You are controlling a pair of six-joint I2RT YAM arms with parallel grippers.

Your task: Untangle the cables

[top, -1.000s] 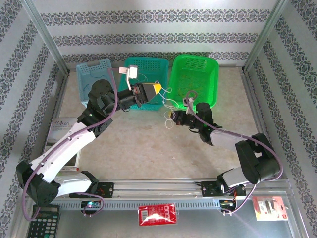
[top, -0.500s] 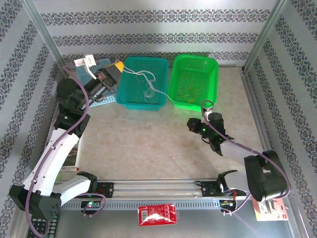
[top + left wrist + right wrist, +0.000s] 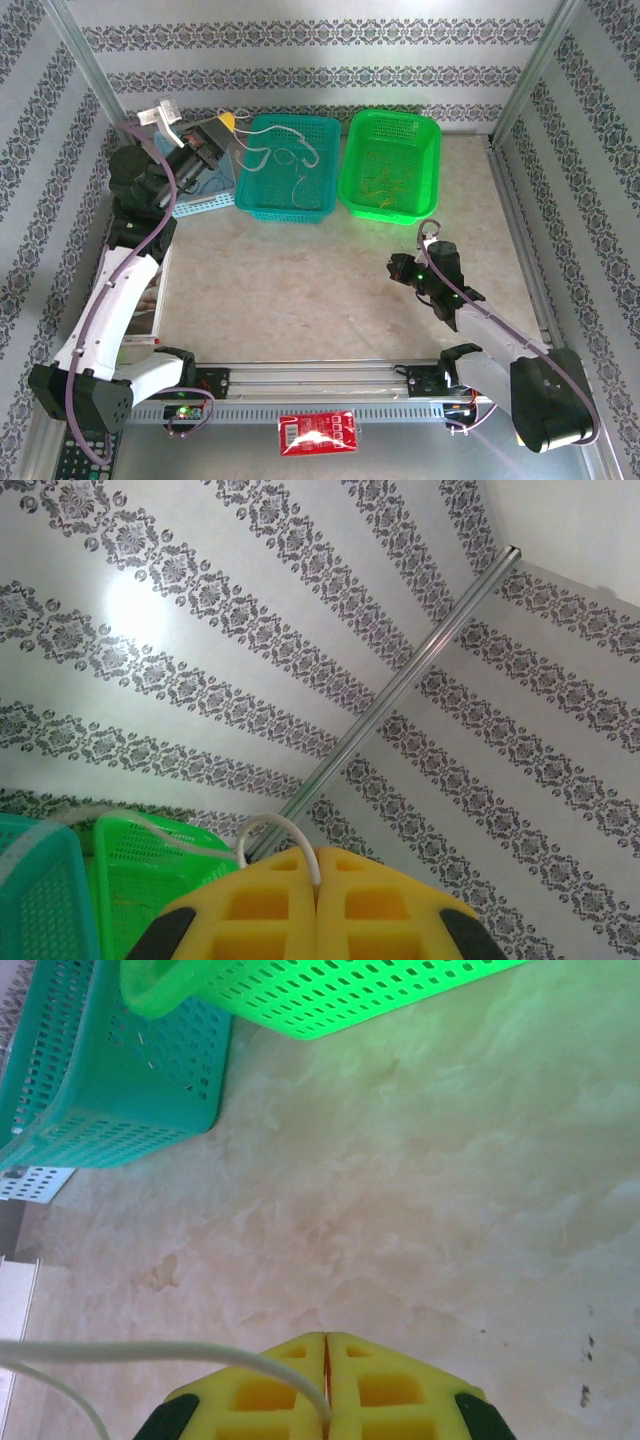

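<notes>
Camera above: left gripper (image 3: 225,124) is raised at the back left, over the gap between the light blue basket (image 3: 195,207) and the teal basket (image 3: 285,213). A white cable (image 3: 262,152) runs from its yellow tips and loops down into the teal basket. Yellow-orange strands (image 3: 378,185) lie in the green basket (image 3: 395,115). Right gripper (image 3: 397,268) sits low over the table (image 3: 300,290), well apart from all three baskets; its jaw state is unreadable from up here. Left wrist: left gripper (image 3: 316,865) is clenched, pads pressed flush, with the white cable (image 3: 268,823) arching out of the seam as a small loop. Green basket (image 3: 140,870) and teal basket (image 3: 35,880) show lower left, and a metal pole (image 3: 400,680) crosses patterned wallpaper behind. Right wrist: right gripper (image 3: 326,1350) is clenched too, and a white strand (image 3: 130,1348) comes in from the left edge and ends at the seam (looks pinched there). Teal basket (image 3: 110,1090) and green basket (image 3: 330,1000) sit at the top, bare marbled table (image 3: 400,1180) between them and the fingers.
</notes>
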